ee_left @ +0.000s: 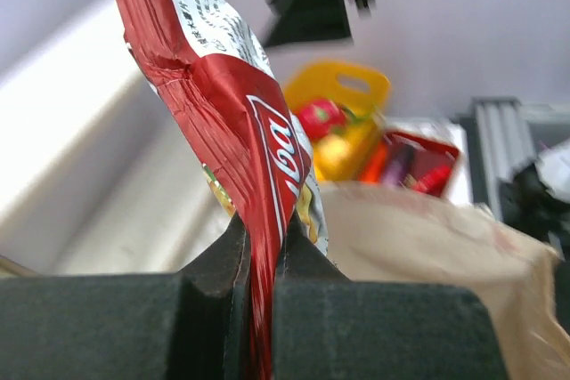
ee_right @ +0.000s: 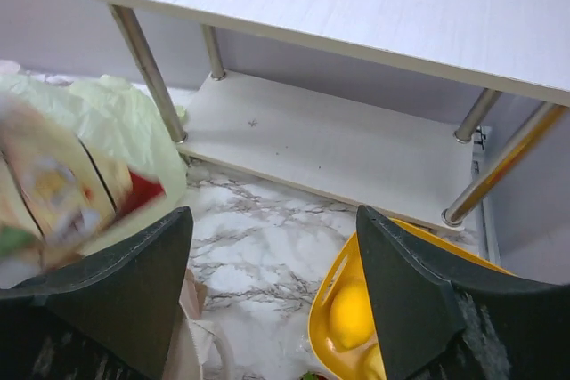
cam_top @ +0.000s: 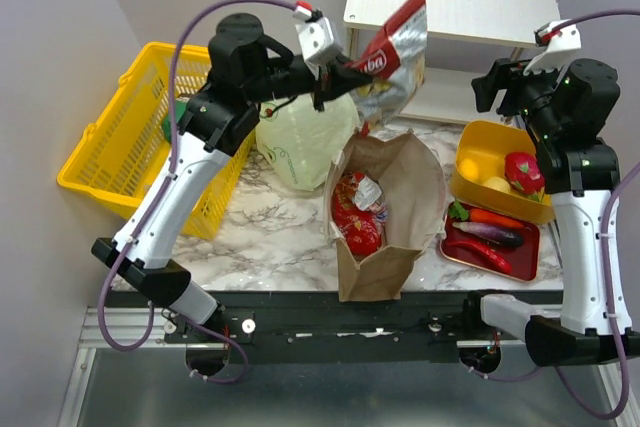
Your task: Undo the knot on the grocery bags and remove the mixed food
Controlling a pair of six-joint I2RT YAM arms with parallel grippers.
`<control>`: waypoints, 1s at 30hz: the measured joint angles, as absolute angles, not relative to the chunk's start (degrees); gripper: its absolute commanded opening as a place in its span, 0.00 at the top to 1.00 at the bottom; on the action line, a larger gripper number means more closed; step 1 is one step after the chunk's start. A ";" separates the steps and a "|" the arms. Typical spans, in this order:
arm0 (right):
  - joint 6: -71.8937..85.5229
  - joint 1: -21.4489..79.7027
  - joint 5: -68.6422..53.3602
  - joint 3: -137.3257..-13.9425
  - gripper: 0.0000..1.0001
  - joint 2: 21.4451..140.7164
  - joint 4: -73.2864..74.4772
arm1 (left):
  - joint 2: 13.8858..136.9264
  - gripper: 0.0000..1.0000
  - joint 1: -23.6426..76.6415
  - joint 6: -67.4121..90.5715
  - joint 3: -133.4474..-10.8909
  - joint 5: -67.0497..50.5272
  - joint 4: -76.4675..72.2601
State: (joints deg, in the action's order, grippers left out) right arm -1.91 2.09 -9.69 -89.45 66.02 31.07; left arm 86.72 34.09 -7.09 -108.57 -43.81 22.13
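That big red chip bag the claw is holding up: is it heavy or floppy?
Probably light: the left claw holds the red snack packet by a thin pinch at one edge. Likely floppy, since its film looks creased and buckled. The glossy surface may be slippery.

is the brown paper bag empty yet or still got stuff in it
Not empty: the brown paper bag gapes open with red snack packets inside. One more snack packet is out, pinched in the left end effector.
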 measured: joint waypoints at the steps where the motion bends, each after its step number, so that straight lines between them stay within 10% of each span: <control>1: -1.58 1.39 -9.43 -89.43 0.18 65.63 31.09 | 87.15 1.00 34.09 -7.62 -110.98 -43.13 21.43; 13: -1.02 1.04 -15.79 -79.05 0.16 58.33 28.75 | 110.06 1.00 34.59 -22.98 -144.42 -22.96 4.99; 30: -0.40 -0.47 -16.64 -71.33 0.16 54.50 27.97 | 138.50 1.00 37.04 -56.16 -147.52 -11.77 -10.63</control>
State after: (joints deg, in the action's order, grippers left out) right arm -0.40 -0.47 -16.64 -71.33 54.50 27.97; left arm 138.50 37.04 -56.16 -147.52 -11.77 -10.63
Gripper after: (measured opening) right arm 0.838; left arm 0.087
